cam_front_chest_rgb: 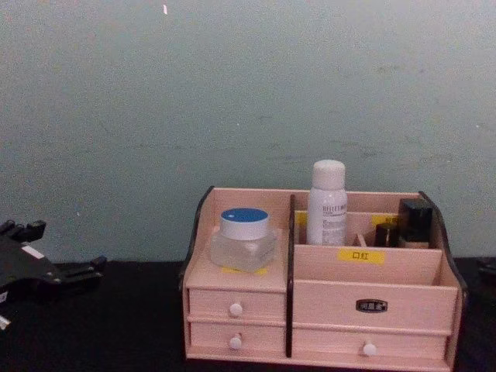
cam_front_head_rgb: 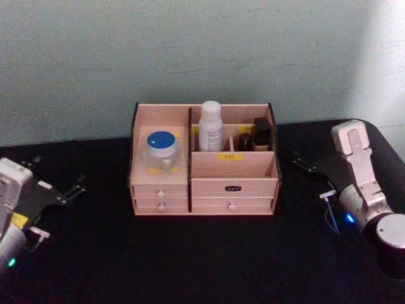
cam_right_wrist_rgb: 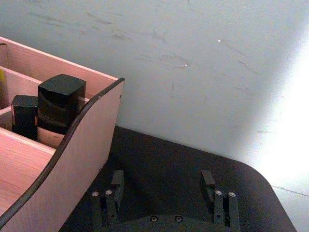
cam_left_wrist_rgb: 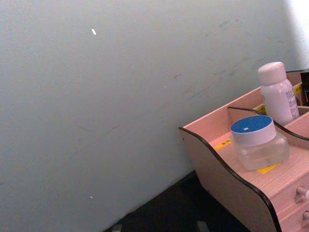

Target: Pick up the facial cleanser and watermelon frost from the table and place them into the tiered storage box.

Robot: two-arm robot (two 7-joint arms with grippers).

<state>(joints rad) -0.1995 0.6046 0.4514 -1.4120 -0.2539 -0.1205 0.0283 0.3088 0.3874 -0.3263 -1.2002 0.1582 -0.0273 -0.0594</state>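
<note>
Near the surface's left edge the left hand (cam_front_head_rgb: 74, 189) is resting released and empty; the right hand (cam_right_wrist_rgb: 163, 186), also released, is idling beside the tiered storage box (cam_front_head_rgb: 202, 190). Neither item is lying loose; regrasping risks toppling the white bottle (cam_front_head_rgb: 211, 125) at the back.

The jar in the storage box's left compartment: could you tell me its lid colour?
Blue, on a clear jar; the head view shows it best.

1. Dim overall, soft focus, grainy in all views.
2. Bright glare blows out the wall (cam_right_wrist_rgb: 285, 140) at right edge.
3. Black table (cam_front_head_rgb: 202, 259) swallows detail, shadows barely readable.
4. Teal cast on wall.
</note>
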